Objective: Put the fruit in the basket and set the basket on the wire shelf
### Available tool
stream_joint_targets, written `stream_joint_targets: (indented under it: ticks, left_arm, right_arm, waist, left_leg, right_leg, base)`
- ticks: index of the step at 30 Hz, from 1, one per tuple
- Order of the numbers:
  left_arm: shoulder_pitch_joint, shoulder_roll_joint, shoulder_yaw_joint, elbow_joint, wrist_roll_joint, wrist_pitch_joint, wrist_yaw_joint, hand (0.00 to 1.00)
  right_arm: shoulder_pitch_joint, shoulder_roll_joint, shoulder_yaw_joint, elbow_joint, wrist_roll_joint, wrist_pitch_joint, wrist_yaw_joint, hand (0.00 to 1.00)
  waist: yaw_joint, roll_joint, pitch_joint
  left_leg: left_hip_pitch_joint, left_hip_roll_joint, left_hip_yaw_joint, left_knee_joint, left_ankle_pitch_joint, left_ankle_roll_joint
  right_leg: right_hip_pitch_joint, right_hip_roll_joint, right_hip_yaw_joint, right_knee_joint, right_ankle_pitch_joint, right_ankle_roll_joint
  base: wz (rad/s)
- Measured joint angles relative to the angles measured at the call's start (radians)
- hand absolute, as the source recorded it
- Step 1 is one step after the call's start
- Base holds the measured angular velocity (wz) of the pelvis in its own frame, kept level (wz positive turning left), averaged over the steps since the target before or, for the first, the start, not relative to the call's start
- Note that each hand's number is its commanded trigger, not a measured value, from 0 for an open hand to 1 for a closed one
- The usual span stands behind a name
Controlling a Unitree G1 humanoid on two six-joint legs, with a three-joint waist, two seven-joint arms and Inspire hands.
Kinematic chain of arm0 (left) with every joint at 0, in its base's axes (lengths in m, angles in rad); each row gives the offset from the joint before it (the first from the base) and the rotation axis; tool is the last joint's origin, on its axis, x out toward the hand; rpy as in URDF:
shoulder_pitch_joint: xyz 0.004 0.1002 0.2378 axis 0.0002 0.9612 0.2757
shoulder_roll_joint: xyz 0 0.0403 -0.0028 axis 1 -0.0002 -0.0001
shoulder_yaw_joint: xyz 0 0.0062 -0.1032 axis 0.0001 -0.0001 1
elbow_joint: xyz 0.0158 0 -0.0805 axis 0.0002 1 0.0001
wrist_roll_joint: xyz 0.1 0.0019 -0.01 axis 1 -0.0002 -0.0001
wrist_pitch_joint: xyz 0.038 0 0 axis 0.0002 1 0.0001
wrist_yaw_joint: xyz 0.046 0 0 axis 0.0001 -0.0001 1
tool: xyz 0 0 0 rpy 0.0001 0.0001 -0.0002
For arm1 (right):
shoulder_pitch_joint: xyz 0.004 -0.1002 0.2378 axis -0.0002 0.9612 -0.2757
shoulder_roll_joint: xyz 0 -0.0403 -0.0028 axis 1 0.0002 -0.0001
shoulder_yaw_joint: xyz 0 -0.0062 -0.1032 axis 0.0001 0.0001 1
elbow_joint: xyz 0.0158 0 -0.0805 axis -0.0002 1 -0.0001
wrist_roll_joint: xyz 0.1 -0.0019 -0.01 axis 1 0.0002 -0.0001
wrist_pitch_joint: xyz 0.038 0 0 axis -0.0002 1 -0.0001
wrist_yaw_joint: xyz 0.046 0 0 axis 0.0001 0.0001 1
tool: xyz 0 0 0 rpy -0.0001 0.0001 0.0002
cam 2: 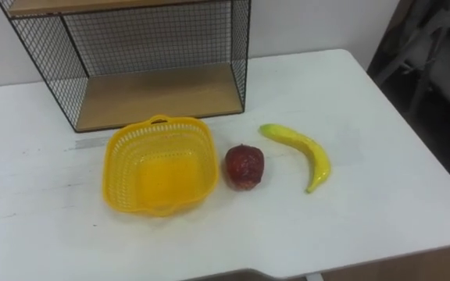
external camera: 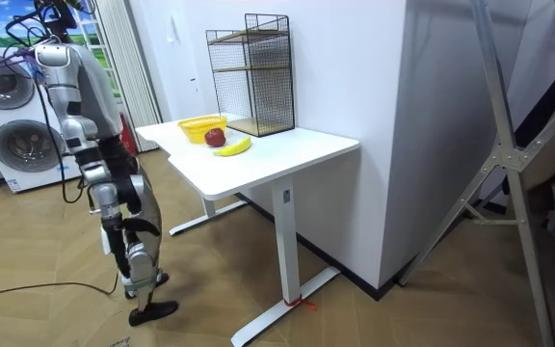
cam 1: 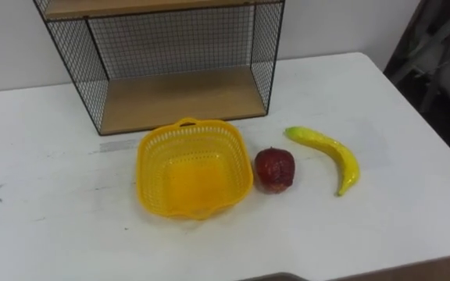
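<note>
One basket [cam 1: 194,168], one apple [cam 1: 275,168] and one banana [cam 1: 326,154] on one worktop [cam 1: 45,156], before one wire shelf [cam 1: 170,55]; two washers [external camera: 13,106].

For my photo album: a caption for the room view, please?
Robot stands by a table bearing basket, apple, banana and shelf.

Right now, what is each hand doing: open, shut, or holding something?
Left hand: cannot be told.
Right hand: hangs at the robot's side in the room view, too small to tell.
</note>
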Motion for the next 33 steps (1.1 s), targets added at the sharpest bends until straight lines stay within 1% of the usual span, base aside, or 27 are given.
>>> stream_joint_targets:
  ticks: [1,2,4,5,7,8,10,13,17,18,20,21,22,23,24,25,26,27,28,30,32,33]
  left_arm:
    - [0.005,0.001,0.013,-0.012,-0.001,-0.001,0.000,0.00]
    - [0.004,0.001,0.021,-0.017,-0.001,-0.001,0.000,0.00]
    - [0.019,0.006,0.030,-0.041,0.000,-0.004,0.014,0.00]
    - [0.022,0.007,0.029,-0.048,0.000,-0.005,0.019,0.00]
    - [0.037,0.010,0.030,-0.086,0.000,-0.011,0.030,0.00]
    - [0.038,0.010,0.030,-0.091,0.001,-0.012,0.036,0.00]
    - [0.036,0.013,0.031,-0.107,0.000,-0.018,0.044,0.00]
    - [0.040,0.015,0.031,-0.133,0.001,-0.029,0.042,0.00]
    - [0.040,0.025,0.030,-0.144,0.002,-0.037,0.042,0.00]
    - [0.040,0.025,0.030,-0.144,0.001,-0.038,0.042,0.00]
    - [0.038,0.025,0.028,-0.145,0.001,-0.039,0.042,0.00]
    - [0.038,0.026,0.028,-0.146,0.004,-0.039,0.042,0.00]
    - [0.038,0.027,0.028,-0.151,0.012,-0.039,0.038,0.00]
    - [0.038,0.027,0.028,-0.155,0.018,-0.039,0.035,0.00]
    - [0.036,0.028,0.027,-0.157,0.018,-0.041,0.031,0.00]
    - [0.035,0.030,0.019,-0.155,0.018,-0.041,0.030,0.00]
    - [0.036,0.032,0.010,-0.154,0.018,-0.041,0.030,0.00]
    - [0.035,0.038,-0.009,-0.154,0.018,-0.042,0.030,0.00]
    - [0.035,0.046,-0.026,-0.152,0.018,-0.046,0.030,0.00]
    - [0.034,0.051,-0.034,-0.146,0.019,-0.051,0.031,0.00]
    - [0.035,0.051,-0.036,-0.139,0.019,-0.051,0.030,0.00]
    - [0.036,0.051,-0.036,-0.138,0.019,-0.051,0.030,0.00]
  right_arm:
    - [0.004,0.000,-0.041,-0.035,0.037,0.000,-0.030,0.00]
    - [0.005,-0.001,-0.059,-0.054,0.052,-0.002,-0.045,0.00]
    - [0.002,-0.005,-0.135,-0.126,0.098,-0.025,-0.106,0.00]
    - [0.000,-0.008,-0.146,-0.146,0.107,-0.032,-0.122,0.00]
    - [-0.002,-0.021,-0.190,-0.237,0.147,-0.056,-0.184,0.00]
    - [-0.003,-0.028,-0.200,-0.253,0.157,-0.063,-0.199,0.00]
    - [-0.021,-0.052,-0.252,-0.312,0.169,-0.092,-0.258,0.00]
    - [-0.040,-0.078,-0.281,-0.394,0.172,-0.125,-0.330,0.00]
    - [-0.049,-0.091,-0.300,-0.528,0.159,-0.151,-0.402,0.00]
    - [-0.058,-0.097,-0.301,-0.568,0.136,-0.161,-0.428,0.00]
    - [-0.066,-0.104,-0.293,-0.644,0.060,-0.167,-0.470,0.00]
    - [-0.071,-0.105,-0.279,-0.704,-0.016,-0.168,-0.489,0.00]
    - [-0.076,-0.107,-0.258,-0.754,-0.123,-0.169,-0.499,0.00]
    - [-0.080,-0.108,-0.248,-0.780,-0.170,-0.170,-0.503,0.00]
    - [-0.090,-0.109,-0.227,-0.833,-0.263,-0.170,-0.510,0.00]
    - [-0.093,-0.111,-0.196,-0.905,-0.350,-0.167,-0.519,0.00]
    - [-0.093,-0.113,-0.177,-0.942,-0.395,-0.166,-0.521,0.00]
    - [-0.093,-0.121,-0.133,-1.003,-0.486,-0.166,-0.523,0.00]
    - [-0.092,-0.137,-0.091,-1.043,-0.554,-0.166,-0.521,0.00]
    - [-0.092,-0.156,-0.051,-1.087,-0.620,-0.165,-0.513,0.00]
    - [-0.095,-0.156,-0.030,-1.129,-0.675,-0.166,-0.499,0.00]
    - [-0.096,-0.158,-0.012,-1.137,-0.707,-0.167,-0.483,0.00]
  waist:
    - [-0.007,-0.006,-0.0025]
    - [-0.008,-0.006,-0.0026]
    - [-0.027,-0.012,-0.0058]
    - [-0.030,-0.013,-0.0056]
    - [-0.035,-0.019,-0.0067]
    - [-0.035,-0.020,-0.0072]
    - [-0.036,-0.028,-0.0065]
    - [-0.037,-0.039,-0.0067]
    - [-0.038,-0.047,-0.0072]
    - [-0.038,-0.047,-0.0071]
    - [-0.032,-0.047,-0.0076]
    - [-0.032,-0.046,-0.0069]
    - [-0.031,-0.047,-0.0072]
    - [-0.030,-0.047,-0.0063]
    - [-0.028,-0.047,-0.0028]
    - [-0.026,-0.044,-0.0016]
    - [-0.024,-0.042,-0.0017]
    - [-0.019,-0.036,-0.0024]
    - [-0.010,-0.034,-0.0022]
    - [0.000,-0.035,-0.0014]
    - [0.006,-0.033,-0.0024]
    - [0.019,-0.034,-0.0015]
  left_leg:
    - [-0.001,0.000,0.000,0.000,0.000,0.000]
    - [-0.004,0.000,0.000,0.001,0.000,0.000]
    - [-0.013,0.000,0.000,0.002,0.000,0.000]
    - [-0.014,0.000,0.000,0.002,0.000,0.000]
    - [-0.014,0.000,0.001,0.002,0.000,0.000]
    - [-0.013,0.000,0.001,0.002,0.000,0.000]
    - [-0.013,0.000,0.003,0.000,0.000,0.000]
    - [-0.018,0.000,0.012,-0.001,0.000,0.000]
    - [-0.030,0.000,0.010,-0.001,0.000,0.000]
    - [-0.036,0.000,0.012,-0.001,0.000,0.000]
    - [-0.050,-0.001,0.013,-0.001,0.000,0.000]
    - [-0.058,-0.001,0.012,-0.001,0.000,0.000]
    - [-0.064,-0.001,0.012,-0.001,0.000,0.000]
    - [-0.066,-0.001,0.012,-0.001,0.000,0.000]
    - [-0.066,-0.001,0.012,-0.002,0.000,0.000]
    - [-0.066,-0.002,0.012,-0.001,0.000,0.000]
    - [-0.067,-0.001,0.012,-0.001,0.000,0.000]
    - [-0.069,-0.001,0.014,-0.001,0.000,0.000]
    - [-0.068,-0.001,0.013,-0.002,0.001,0.001]
    - [-0.067,-0.001,0.013,-0.002,0.001,0.001]
    - [-0.067,-0.001,0.013,-0.002,0.001,0.001]
    - [-0.066,0.000,0.013,-0.002,0.001,0.001]
  right_leg:
    - [-0.004,0.000,0.002,0.001,0.000,0.000]
    - [-0.006,0.000,0.004,0.002,0.000,0.000]
    - [-0.012,0.000,0.004,0.007,0.001,0.000]
    - [-0.016,0.000,0.006,0.013,0.001,0.000]
    - [-0.020,0.000,0.013,0.016,0.001,0.000]
    - [-0.020,0.000,0.014,0.016,0.001,0.000]
    - [-0.021,0.001,0.016,0.016,0.001,0.000]
    - [-0.028,0.001,0.020,0.014,0.001,0.000]
    - [-0.038,0.004,0.019,0.016,0.003,0.001]
    - [-0.043,0.004,0.018,0.015,0.005,0.002]
    - [-0.055,0.005,0.018,0.019,0.007,0.002]
    - [-0.064,0.006,0.018,0.024,0.008,0.002]
    - [-0.071,0.006,0.019,0.028,0.009,0.003]
    - [-0.073,0.006,0.020,0.029,0.009,0.003]
    - [-0.074,0.005,0.020,0.029,0.010,0.003]
    - [-0.076,0.006,0.024,0.029,0.012,0.005]
    - [-0.078,0.006,0.026,0.028,0.013,0.005]
    - [-0.083,0.006,0.030,0.028,0.016,0.006]
    - [-0.086,0.007,0.031,0.027,0.019,0.006]
    - [-0.086,0.007,0.032,0.027,0.021,0.007]
    - [-0.087,0.006,0.028,0.027,0.022,0.008]
    - [-0.089,0.005,0.028,0.027,0.022,0.007]
  base:
    - [0.00]
    - [-0.06]
    - [0.00]
    - [0.00]
    - [-0.10]
    - [-0.05]
    - [-0.02]
    - [-0.04]
    - [0.02]
    - [-0.03]
    - [0.00]
    - [0.00]
    - [0.00]
    - [0.00]
    - [0.00]
    - [-0.05]
    - [-0.11]
    - [-0.11]
    - [-0.10]
    - [-0.02]
    - [0.02]
    - [0.00]
